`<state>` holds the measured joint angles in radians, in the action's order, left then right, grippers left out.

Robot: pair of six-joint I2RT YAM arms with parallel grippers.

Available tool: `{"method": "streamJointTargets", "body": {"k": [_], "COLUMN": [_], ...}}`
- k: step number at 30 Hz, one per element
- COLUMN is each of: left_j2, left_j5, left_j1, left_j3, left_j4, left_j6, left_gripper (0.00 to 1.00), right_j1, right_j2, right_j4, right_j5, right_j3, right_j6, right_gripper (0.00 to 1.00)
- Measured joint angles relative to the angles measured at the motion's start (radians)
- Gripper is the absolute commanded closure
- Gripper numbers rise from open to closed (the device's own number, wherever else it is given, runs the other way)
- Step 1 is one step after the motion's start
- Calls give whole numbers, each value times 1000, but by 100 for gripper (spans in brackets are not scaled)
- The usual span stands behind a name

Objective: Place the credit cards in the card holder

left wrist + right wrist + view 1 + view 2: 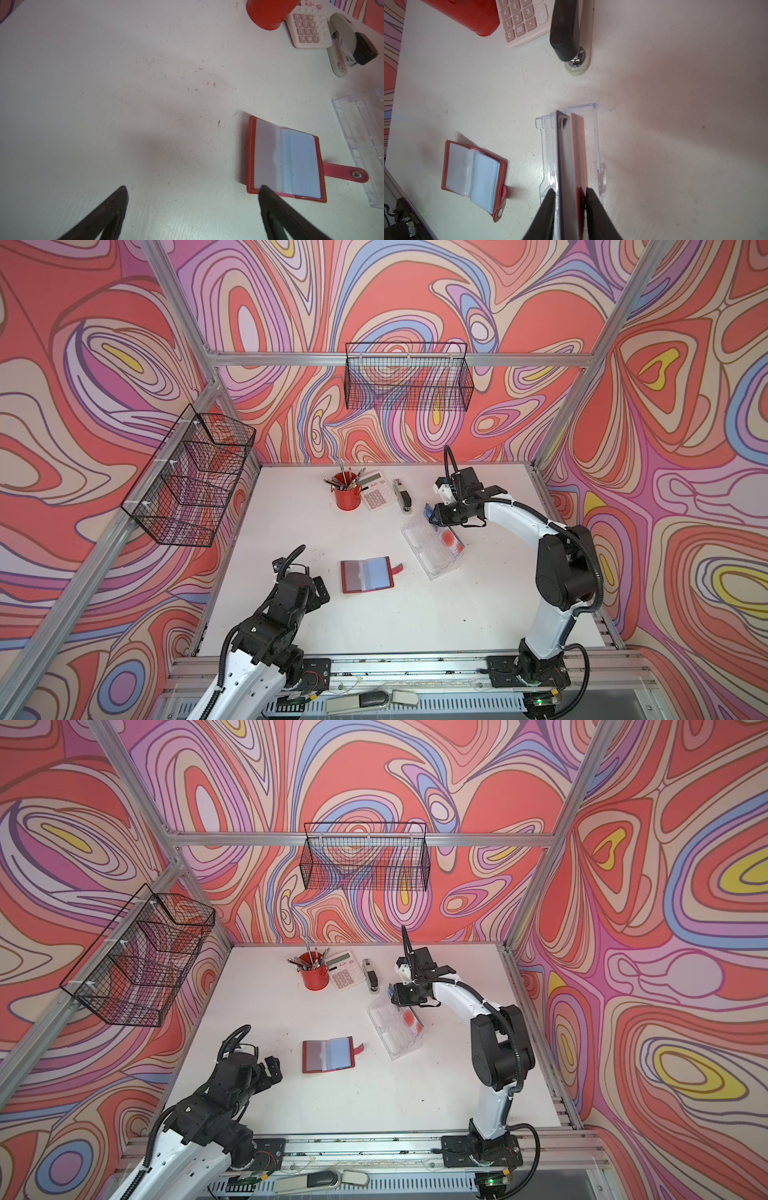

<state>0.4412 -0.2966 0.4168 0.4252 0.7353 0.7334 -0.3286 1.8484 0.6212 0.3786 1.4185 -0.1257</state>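
Note:
The card holder [368, 574] [328, 1054] lies open on the white table, red with clear sleeves and blue lining, its snap tab pointing right. My left gripper [322, 591] [193, 188] hovers open just left of the card holder [286, 162], with nothing between its fingers. A stack of credit cards [571, 149] stands on edge in the clear tray [596, 116]. My right gripper [570, 189] [432, 516] has a finger on each side of that stack, not yet closed on it. A blue card edge [428, 512] shows at its tip. A pale card with a red circle [448, 537] lies in the tray [432, 564].
At the back of the table stand a red pen cup [347, 497], a calculator [376, 493] and a stapler [402, 497]. Wire baskets hang on the back wall [409, 377] and the left wall [191, 481].

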Motion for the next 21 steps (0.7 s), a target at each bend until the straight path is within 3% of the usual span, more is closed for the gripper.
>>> {"method": "streamJointTargets", "body": {"k": [21], "left_j2": [0], "left_j5": [0], "left_j1": [0], "left_j3": [0], "left_j4": [0], "left_j6": [0], "left_gripper": [0], "right_j1": [21], "right_j2": [-51], "right_j4": [-35], "right_j5": [103], "right_j3": [-11], "right_j6": [-4], "right_gripper": [76]}}
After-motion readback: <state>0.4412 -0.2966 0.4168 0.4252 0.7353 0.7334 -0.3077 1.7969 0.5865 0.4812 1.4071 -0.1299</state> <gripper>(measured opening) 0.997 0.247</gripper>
